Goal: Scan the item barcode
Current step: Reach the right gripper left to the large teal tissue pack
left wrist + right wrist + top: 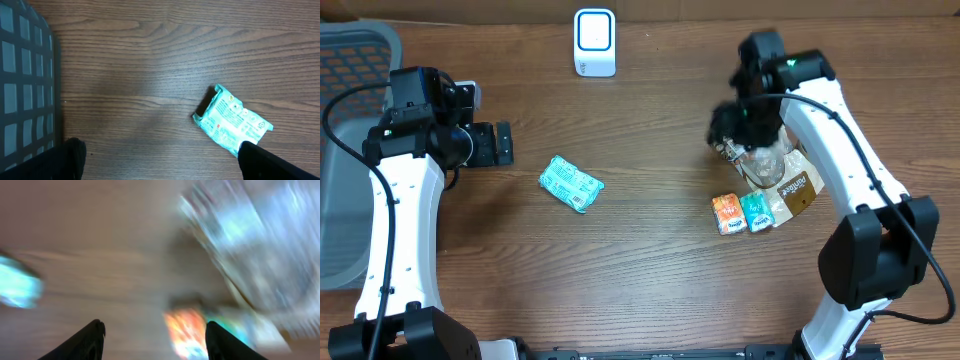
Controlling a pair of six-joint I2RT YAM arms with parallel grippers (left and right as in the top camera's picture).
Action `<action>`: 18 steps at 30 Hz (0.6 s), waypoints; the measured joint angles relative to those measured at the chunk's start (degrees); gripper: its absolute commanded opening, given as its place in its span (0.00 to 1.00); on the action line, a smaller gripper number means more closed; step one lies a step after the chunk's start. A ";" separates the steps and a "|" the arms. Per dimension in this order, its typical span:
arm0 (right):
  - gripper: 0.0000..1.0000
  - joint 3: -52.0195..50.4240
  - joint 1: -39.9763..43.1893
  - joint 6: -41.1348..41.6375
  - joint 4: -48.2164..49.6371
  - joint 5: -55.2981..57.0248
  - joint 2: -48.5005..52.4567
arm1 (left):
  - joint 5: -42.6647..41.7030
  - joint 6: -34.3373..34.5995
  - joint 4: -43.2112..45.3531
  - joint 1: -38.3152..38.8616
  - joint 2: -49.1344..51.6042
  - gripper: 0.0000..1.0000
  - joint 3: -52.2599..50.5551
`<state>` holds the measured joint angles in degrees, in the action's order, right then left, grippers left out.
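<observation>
Left gripper (165, 165) hangs wide and empty, packet (232, 122) free at its four o'clock, probably awaiting pickup; right gripper (156, 332), parted and empty, hovers over the three-o'clock pile (760, 205).

Matt brown wood-grain worktop (650, 290), smooth. Teal packet (571, 184), mid-left: shiny, crinkled plastic film. Basket (360, 40), far left: grey moulded plastic grid, matt. Scanner (594, 42), far side: smooth white plastic, slight gloss. Right: clear crinkly bag (765, 160), brown paper-look pouch (800, 190), glossy orange pack (727, 214).
</observation>
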<state>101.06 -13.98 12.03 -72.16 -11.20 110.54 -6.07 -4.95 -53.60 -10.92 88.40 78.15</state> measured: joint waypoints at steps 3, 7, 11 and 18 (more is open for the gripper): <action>0.63 0.68 -2.12 -0.09 6.62 -4.44 0.00 | 0.00 0.00 -0.02 0.00 0.00 1.00 0.00; 0.63 0.22 -7.13 1.92 15.30 -7.34 0.59 | 0.00 0.00 -0.02 0.00 0.00 0.99 0.00; 0.61 -1.70 -12.55 7.21 24.22 -8.76 2.67 | 0.02 0.00 -0.02 0.00 0.00 0.99 0.00; 0.46 -3.63 -20.72 14.25 37.44 -10.54 12.72 | 0.02 0.00 -0.02 0.00 0.00 1.00 0.00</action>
<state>97.43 -34.70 26.28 -34.72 -21.74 123.26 -6.04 -4.95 -53.63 -10.92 88.40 78.15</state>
